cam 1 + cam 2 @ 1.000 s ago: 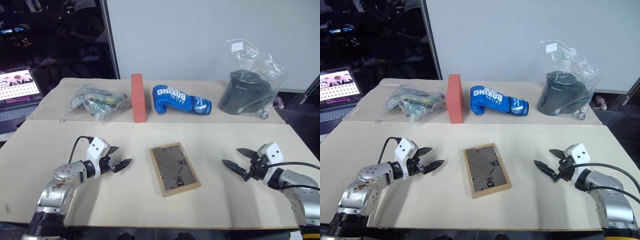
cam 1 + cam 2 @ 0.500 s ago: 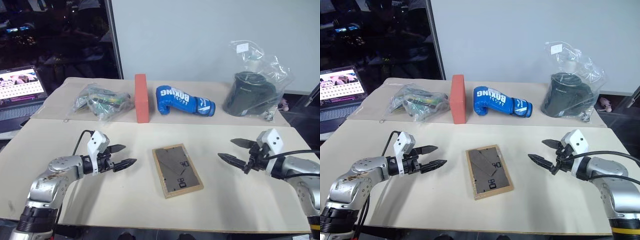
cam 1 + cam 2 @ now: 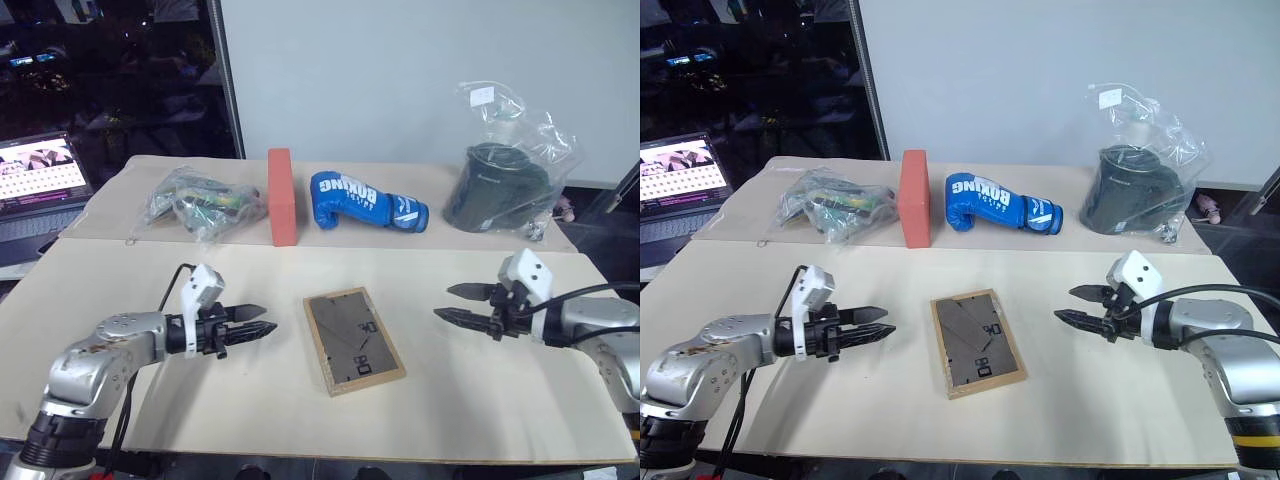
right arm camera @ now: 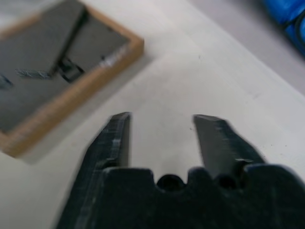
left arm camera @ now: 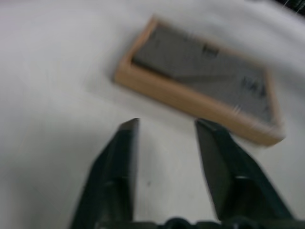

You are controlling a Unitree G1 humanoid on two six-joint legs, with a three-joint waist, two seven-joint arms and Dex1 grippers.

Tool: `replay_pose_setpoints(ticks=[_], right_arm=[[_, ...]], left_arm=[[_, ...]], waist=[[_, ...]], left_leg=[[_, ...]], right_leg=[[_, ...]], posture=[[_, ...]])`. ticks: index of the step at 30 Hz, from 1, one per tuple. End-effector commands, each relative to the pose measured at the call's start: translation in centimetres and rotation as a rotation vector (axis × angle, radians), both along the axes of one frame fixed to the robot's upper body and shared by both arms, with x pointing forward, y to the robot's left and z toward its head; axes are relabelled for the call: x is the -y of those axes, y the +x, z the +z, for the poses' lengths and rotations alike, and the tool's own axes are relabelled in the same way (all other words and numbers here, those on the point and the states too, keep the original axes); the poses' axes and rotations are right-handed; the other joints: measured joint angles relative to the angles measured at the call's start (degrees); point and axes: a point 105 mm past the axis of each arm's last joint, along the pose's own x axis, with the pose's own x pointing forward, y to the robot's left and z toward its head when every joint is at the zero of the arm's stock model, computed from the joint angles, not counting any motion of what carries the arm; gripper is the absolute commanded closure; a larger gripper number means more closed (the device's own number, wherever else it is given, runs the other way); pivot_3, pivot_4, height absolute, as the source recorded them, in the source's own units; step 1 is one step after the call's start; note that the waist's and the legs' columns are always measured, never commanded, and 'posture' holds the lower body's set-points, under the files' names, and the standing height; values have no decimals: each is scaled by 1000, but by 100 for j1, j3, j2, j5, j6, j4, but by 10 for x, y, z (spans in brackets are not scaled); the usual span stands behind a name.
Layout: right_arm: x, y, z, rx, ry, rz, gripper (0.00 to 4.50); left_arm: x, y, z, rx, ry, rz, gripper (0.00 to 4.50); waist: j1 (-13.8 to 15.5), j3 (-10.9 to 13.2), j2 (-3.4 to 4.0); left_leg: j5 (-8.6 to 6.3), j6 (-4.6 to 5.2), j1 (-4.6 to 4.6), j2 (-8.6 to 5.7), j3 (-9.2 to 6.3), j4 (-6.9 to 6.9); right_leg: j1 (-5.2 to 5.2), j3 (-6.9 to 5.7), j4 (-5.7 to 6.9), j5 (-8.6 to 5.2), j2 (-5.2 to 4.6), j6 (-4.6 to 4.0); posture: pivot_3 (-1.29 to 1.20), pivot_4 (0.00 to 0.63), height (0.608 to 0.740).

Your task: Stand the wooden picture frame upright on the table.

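As both grippers close in on the wooden picture frame (image 3: 354,340) lying face-down on the tabletop (image 3: 300,420), the left gripper (image 3: 258,327) and right gripper (image 3: 452,303) have narrowed their empty fingers, readying a two-sided pinch.

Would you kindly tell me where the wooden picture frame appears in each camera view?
Left eye: wooden picture frame lies back up, centre of the table.
Right eye: same spot.
Left wrist: beyond the fingertips.
Right wrist: at a corner, past the fingertips.
Shared landmark: its dark back panel.
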Motion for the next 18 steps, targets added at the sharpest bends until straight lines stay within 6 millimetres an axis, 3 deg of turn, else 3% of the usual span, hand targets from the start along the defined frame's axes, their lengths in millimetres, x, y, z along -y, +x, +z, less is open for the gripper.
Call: replay_pose_setpoints(ticks=[1,4,7,11,18], right_arm=[[-13,8,-5,19,-59,75,3561],[-29,6,-22,-32,-61,149,4453],[-48,-14,-35,-121,-27,262,4453],[-72,-34,-36,-173,49,344,4453],[-95,-42,-41,-177,82,343,4453]], left_arm=[[20,1,-5,40,58,-57,4112],[34,5,-16,36,79,-66,4500],[44,6,-22,34,103,-93,4500],[42,16,-19,50,121,-76,4500],[22,26,-15,51,139,-31,4500]], waist=[[5,7,1],[27,8,1],[71,9,1],[153,11,4],[147,11,4]], left_leg=[[0,0,-1,0,0,0],[0,0,-1,0,0,-4],[0,0,-1,0,0,-9],[0,0,-1,-1,0,-10],[11,-10,4,0,-2,-6]], right_leg=[[-1,0,0,1,0,-1],[-1,0,0,1,1,-2],[1,0,-4,2,1,-4],[2,0,-6,2,1,-5],[2,0,-1,11,4,-2]], posture=[[0,150,686],[0,150,686],[0,150,686],[0,150,686],[0,150,686]])
